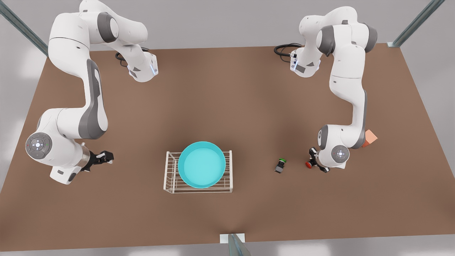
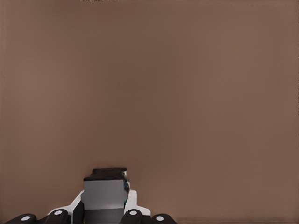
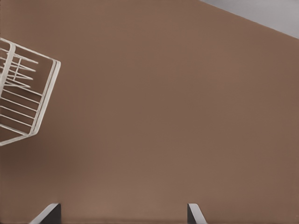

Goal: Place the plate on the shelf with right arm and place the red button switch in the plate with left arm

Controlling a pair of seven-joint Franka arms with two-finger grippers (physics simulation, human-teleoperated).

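Note:
The turquoise plate (image 1: pixel 201 164) rests on top of the white wire shelf (image 1: pixel 170 185) at the table's middle front. A corner of the shelf (image 3: pixel 28 100) shows in the right wrist view. At the front view's left, my right gripper (image 1: pixel 107 156) hangs open and holds nothing, well clear of the shelf; its fingertips (image 3: pixel 50 212) stand wide apart. At the front view's right, my left gripper (image 1: pixel 315 160) is shut on the red button switch (image 1: pixel 308 164), red cap pointing toward the shelf. The switch's grey and black body (image 2: pixel 104 189) sits between the fingers.
A like switch with a green cap (image 1: pixel 280 165) lies on the brown table (image 1: pixel 249 117) between the shelf and my left gripper. An orange cube (image 1: pixel 370 137) sits behind the left arm's wrist. Metal frame posts stand at the table's corners and front edge.

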